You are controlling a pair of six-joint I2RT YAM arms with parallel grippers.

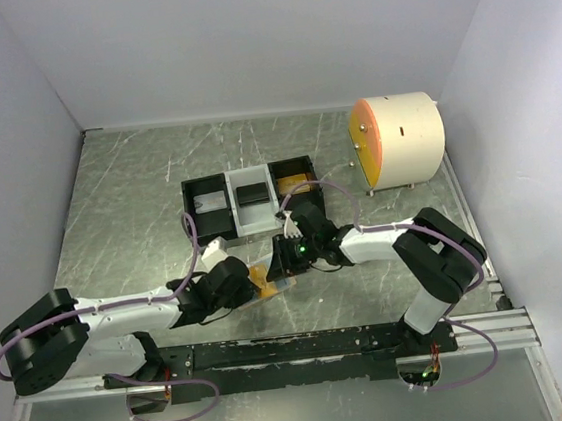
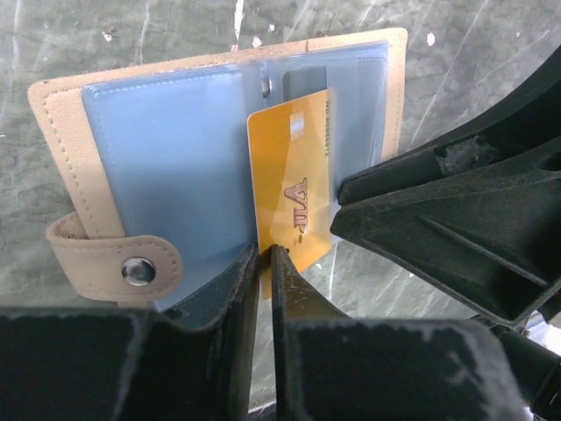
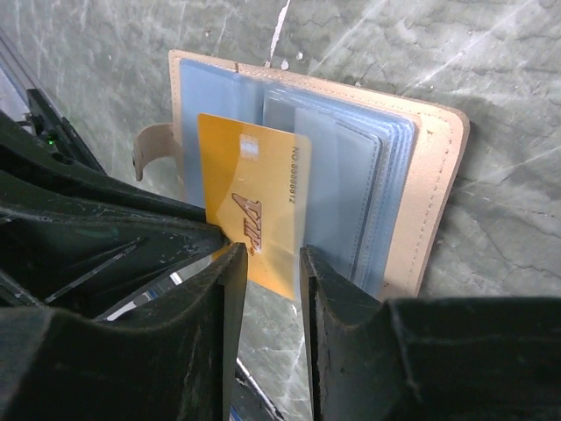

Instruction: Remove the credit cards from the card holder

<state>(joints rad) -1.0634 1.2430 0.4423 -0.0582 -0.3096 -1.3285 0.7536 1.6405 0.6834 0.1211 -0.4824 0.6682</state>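
The gold card (image 2: pixel 294 175) sticks about halfway out of a pocket in the card holder (image 2: pixel 166 149). Its long side runs the same way as the holder's fold. Its free end points at my two pincers. The holder lies open and flat with the blue side up, and its snap strap (image 2: pixel 114 259) hangs out at one side.

My right pincer (image 3: pixel 267 263) is partly open. It has both fingers by the card's free end, but I cannot tell if it squeezes. My left pincer (image 2: pixel 265 263) is narrow and sits at the holder's near edge, by the card's corner. I cannot tell if it pinches anything.

Past the holder's far edge there is bare worktop (image 1: pixel 121 217), grey and marbled. Further on stands a tray (image 1: pixel 189 198) with three parts. To the right of the holder is a round white tub (image 1: pixel 404 137). Plain pale walls (image 1: pixel 242 34) stand all around.
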